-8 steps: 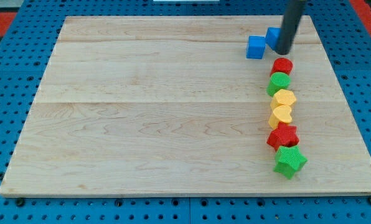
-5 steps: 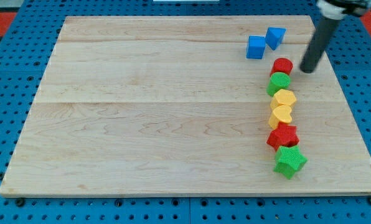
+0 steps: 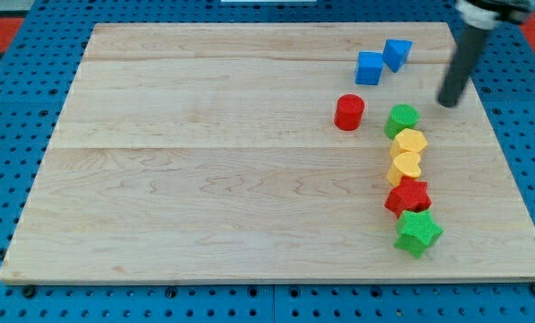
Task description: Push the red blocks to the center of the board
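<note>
A red cylinder (image 3: 349, 112) stands alone on the wooden board (image 3: 205, 170), right of the board's middle. A red star (image 3: 407, 196) sits lower in a column at the view's right. That column runs from a green cylinder (image 3: 401, 119) through two yellow blocks (image 3: 409, 142) (image 3: 405, 166) and the red star to a green star (image 3: 418, 233). My tip (image 3: 448, 103) is at the view's right, to the right of and a little above the green cylinder, apart from every block.
A blue cube and a blue triangular block lie near the board's top edge, above the red cylinder. The board's right edge (image 3: 505, 161) runs close to the column.
The red cylinder has left the top of the column and moved left and slightly down, towards the middle. My tip swung from beside the blue blocks to the right side.
</note>
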Robot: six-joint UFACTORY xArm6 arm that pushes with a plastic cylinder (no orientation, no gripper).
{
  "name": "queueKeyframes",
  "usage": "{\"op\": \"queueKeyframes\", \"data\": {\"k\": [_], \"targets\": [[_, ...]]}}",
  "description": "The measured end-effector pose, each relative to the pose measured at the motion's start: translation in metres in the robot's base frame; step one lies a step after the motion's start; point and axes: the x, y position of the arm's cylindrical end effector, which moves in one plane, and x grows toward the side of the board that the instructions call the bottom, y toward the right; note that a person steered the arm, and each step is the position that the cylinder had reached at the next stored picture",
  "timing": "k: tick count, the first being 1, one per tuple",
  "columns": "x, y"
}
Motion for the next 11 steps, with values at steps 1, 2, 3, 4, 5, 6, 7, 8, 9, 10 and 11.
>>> {"op": "queueKeyframes", "data": {"k": [1, 2, 3, 4, 5, 6, 7, 8, 9, 10, 11], "targets": [[0.074, 0.027], [0.135, 0.005], [0.184, -0.005], [0.176, -0.066], [0.141, -0.099], [0.158, -0.156], [0.159, -0.137], [0.159, -0.182], [0.156, -0.221], [0.110, -0.227], [0.100, -0.215]]}}
